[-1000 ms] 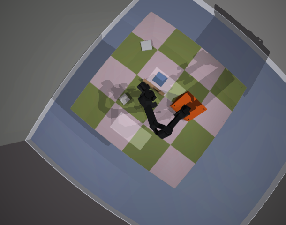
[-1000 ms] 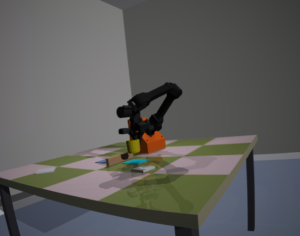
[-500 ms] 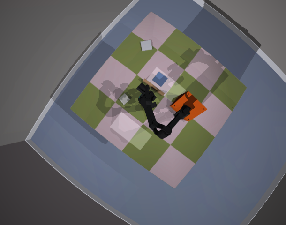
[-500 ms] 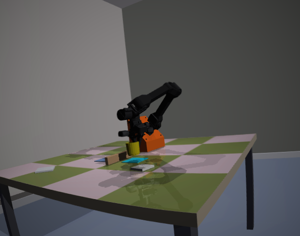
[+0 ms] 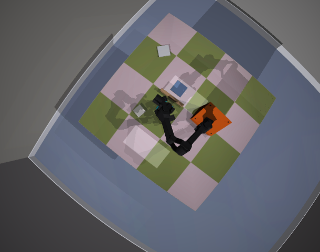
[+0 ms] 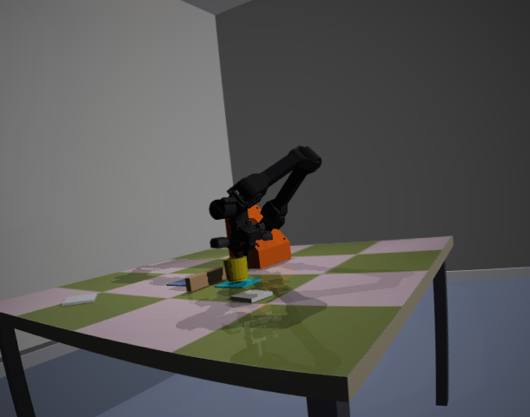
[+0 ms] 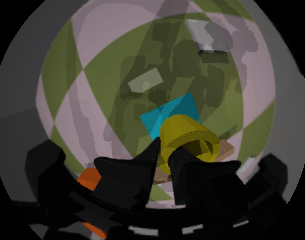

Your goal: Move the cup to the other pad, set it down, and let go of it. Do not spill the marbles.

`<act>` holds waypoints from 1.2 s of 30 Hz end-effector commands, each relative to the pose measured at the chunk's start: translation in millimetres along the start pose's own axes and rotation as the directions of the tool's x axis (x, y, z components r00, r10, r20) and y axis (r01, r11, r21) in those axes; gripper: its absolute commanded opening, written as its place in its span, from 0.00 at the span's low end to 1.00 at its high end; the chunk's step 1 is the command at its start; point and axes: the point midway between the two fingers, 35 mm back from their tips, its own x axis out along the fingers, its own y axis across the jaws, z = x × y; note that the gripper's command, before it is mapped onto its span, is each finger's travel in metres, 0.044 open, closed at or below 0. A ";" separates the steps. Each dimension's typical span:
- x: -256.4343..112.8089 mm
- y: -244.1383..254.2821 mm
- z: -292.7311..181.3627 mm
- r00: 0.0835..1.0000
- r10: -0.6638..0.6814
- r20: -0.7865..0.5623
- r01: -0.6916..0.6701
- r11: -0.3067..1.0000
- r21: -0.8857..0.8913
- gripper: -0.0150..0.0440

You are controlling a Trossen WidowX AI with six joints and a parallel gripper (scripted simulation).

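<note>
A yellow cup (image 6: 235, 270) (image 7: 181, 126) is over the cyan pad (image 6: 226, 285) (image 7: 164, 113), nearly upright in the exterior view. Its bottom is at or just above the pad; I cannot tell if they touch. My gripper (image 6: 240, 256) (image 7: 163, 139) is shut on the cup's wall near the rim. The arm hides the cup and most of the cyan pad in the top view. The blue pad (image 5: 179, 88) (image 6: 175, 283) lies beyond the wooden barrier with nothing on it. The cup's inside is dark in the wrist view and I cannot make out the marbles.
The low wooden barrier (image 5: 167, 94) (image 6: 207, 279) (image 7: 226, 150) stands between the two pads, close beside the cup. One pale flat block (image 5: 139, 111) (image 6: 253, 295) (image 7: 208, 36) lies near the cyan pad, another (image 5: 163, 50) (image 6: 78, 300) farther off. The orange base (image 5: 220, 122) (image 6: 274, 251) stands behind.
</note>
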 end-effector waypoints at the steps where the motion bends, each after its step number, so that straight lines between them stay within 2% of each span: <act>1: 4.7 1.9 -0.5 1.000 0.006 0.003 -0.006 1.000 0.007 0.25; 14: 1.6 0.4 0.0 1.000 0.001 0.000 -0.001 1.000 0.000 0.25; 20: 1.6 0.4 0.0 1.000 0.001 0.000 -0.001 1.000 0.000 0.50; 36: -8.1 -0.7 -0.3 1.000 0.001 -0.001 -0.001 1.000 0.002 0.50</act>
